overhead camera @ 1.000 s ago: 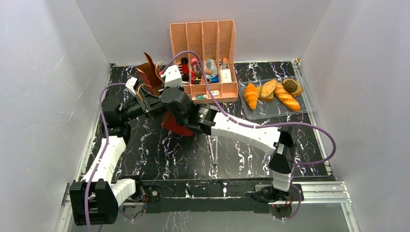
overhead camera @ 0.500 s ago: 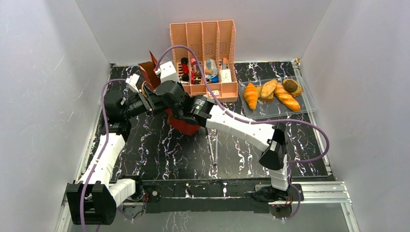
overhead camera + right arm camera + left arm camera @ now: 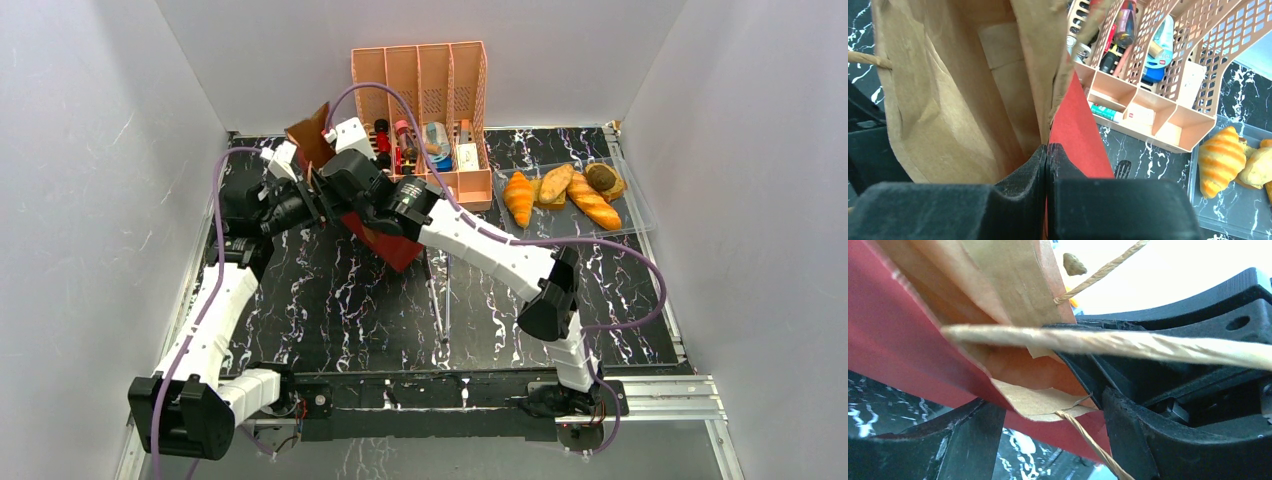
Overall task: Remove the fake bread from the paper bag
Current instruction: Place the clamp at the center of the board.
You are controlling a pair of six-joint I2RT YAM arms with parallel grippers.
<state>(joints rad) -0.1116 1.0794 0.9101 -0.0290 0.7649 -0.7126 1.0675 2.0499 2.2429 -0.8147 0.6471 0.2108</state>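
- Since the earlier frame, the paper bag (image 3: 395, 243) has stayed roughly in place in the top view. It now lies aslant left of centre, brown mouth toward the upper left and red base toward the middle.
- The right gripper (image 3: 1047, 155) has its fingers pressed together on one bag wall, brown lining on its left and red outside on its right.
- The left gripper (image 3: 1048, 432) has its fingers apart at the bottom of its frame. The bag's rim and a twine handle (image 3: 1158, 346) lie in the gap, not visibly pinched.
- To do this step well, the right pinch should probably stay firm while the left closes on the opposite rim alone, clear of the twine, so the mouth spreads wide.
- Any tipping looks best done slowly and away from the pink organizer (image 3: 420, 80) at upper centre.
- Count: one bag, with three strands of handle twine in the left wrist view.
- Count: at least five pieces of fake bread (image 3: 555, 184), namely one croissant (image 3: 518, 198), one baguette (image 3: 593, 203) and at least three others, all on the one clear tray (image 3: 545, 233) at right.
- No bread shows in the bag's visible interior; its floor is hidden behind the right fingers.
- Count: one organizer, with four upright slots.
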